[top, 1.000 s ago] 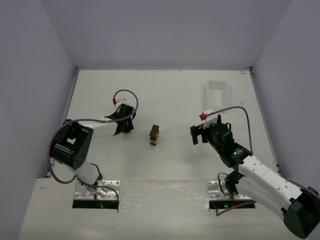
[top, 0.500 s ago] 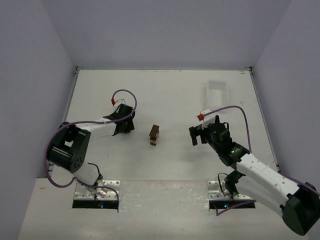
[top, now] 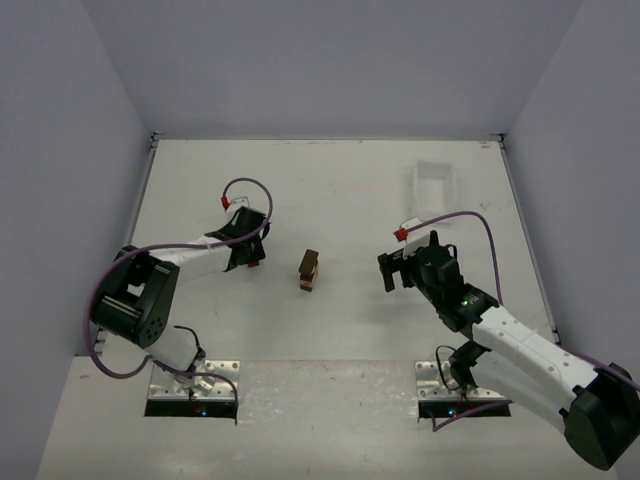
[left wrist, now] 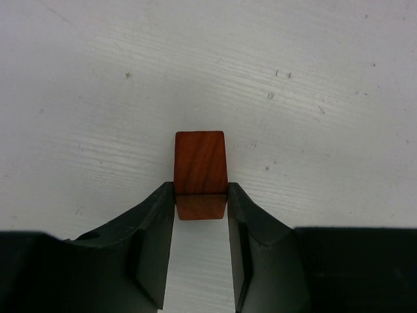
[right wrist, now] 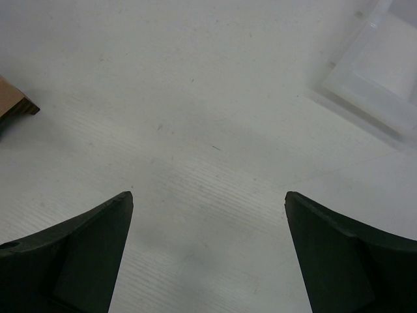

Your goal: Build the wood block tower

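Observation:
The wood block tower (top: 309,270) stands mid-table as a small stack of tan and dark brown blocks. A corner of the tower (right wrist: 14,104) shows at the left edge of the right wrist view. My left gripper (left wrist: 201,193) is shut on a reddish-brown block (left wrist: 201,163), which its fingertips pinch at the near end, low over the table. From above, the left gripper (top: 250,258) is left of the tower, with the block (top: 257,264) at its tip. My right gripper (top: 392,270) is to the tower's right, and it is open (right wrist: 208,199) and holds nothing.
A white plastic tray (top: 434,186) lies at the back right, and the same tray (right wrist: 381,72) shows at the upper right of the right wrist view. Purple-grey walls close in the table (top: 330,190) on three sides. Both arm bases sit at the near edge.
The left arm's elbow has drifted slightly left while its gripper stays at the reddish-brown block. The right gripper has dipped a little. The tower has not moved.

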You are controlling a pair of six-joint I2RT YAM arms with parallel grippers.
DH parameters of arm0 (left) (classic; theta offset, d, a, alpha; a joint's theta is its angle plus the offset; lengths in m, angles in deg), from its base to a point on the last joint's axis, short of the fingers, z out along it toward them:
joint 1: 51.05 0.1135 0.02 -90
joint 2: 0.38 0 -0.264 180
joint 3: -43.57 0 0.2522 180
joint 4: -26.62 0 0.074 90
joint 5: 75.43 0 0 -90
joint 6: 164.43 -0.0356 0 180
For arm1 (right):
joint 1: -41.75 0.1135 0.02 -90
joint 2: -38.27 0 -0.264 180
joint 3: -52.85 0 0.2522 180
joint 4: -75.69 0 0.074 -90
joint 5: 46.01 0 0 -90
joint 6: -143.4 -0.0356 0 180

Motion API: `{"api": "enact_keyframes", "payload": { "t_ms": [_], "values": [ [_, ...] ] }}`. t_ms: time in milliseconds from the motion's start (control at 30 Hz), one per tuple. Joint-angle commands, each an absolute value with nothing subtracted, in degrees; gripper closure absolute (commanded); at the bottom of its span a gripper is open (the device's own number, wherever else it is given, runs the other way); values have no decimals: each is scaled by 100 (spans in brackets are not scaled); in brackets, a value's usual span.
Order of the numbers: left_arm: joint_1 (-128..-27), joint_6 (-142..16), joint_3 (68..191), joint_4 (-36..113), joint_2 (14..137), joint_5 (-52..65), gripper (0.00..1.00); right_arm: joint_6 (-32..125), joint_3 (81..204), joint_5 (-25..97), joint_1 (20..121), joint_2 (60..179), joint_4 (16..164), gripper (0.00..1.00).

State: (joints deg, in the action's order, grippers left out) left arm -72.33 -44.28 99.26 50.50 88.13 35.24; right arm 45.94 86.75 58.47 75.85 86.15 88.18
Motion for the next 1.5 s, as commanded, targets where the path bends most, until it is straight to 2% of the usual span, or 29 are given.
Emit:
{"api": "enact_keyframes", "payload": {
  "t_ms": [0, 133, 200, 367, 500, 567, 667, 1000, 1467],
  "values": [
    [-7197, -4351, 10029, 5063, 8875, 3609, 76, 4671, 8822, 5851, 7593, 8658, 8611, 1],
    [-7197, -4351, 10082, 5182, 8609, 3624, 96, 4681, 8837, 5778, 7593, 8691, 8611, 1],
    [-7201, -4521, 10134, 5212, 8315, 3464, 100, 4690, 8840, 5738, 7593, 8696, 8611, 1],
    [-7413, -5599, 10292, 5088, 7119, 2082, 100, 4720, 8819, 5639, 7593, 8639, 8598, 1],
    [-8103, -6266, 10454, 5084, 6453, 1355, 100, 4743, 8805, 5540, 7593, 8599, 8568, 1],
    [-8612, -6219, 10677, 5238, 6318, 1773, 100, 4734, 8806, 5515, 7593, 8599, 8594, 1],
    [-8824, -6057, 11098, 5649, 6518, 1887, 100, 4725, 8816, 5556, 7593, 8571, 8627, 1],
    [-9225, -5873, 11669, 6283, 7035, 1834, 100, 4716, 8822, 5593, 7593, 8477, 8734, 1],
    [-9786, -5104, 12189, 7470, 7366, 3167, 99, 4681, 8823, 5673, 7586, 8467, 8752, 1]
  ]
}}
